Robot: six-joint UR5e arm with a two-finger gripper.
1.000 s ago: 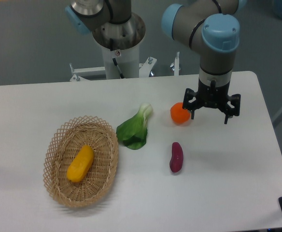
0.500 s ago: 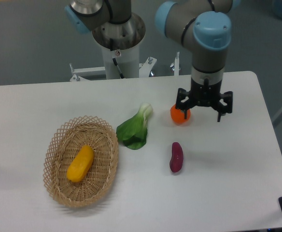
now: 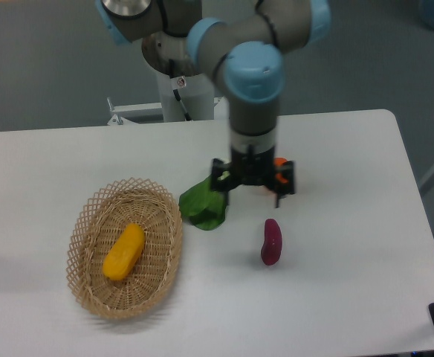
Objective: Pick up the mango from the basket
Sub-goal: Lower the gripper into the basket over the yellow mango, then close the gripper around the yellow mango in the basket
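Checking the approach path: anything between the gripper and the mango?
In the fixed camera view, the leafy green vegetable lies just left of the gripper, then the near rim of the basket; the mango lies inside it.

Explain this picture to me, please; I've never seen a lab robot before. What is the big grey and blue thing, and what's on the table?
It is a jointed robot arm, seen by one fixed camera looking down at a white table. At its tip hangs a black gripper with jaws spread open, holding nothing. On the table: a wicker basket containing a yellow mango, a leafy green vegetable, a dark purple vegetable, and an orange fruit mostly hidden behind the gripper. The gripper hangs above the leafy vegetable and orange fruit, well right of the basket.
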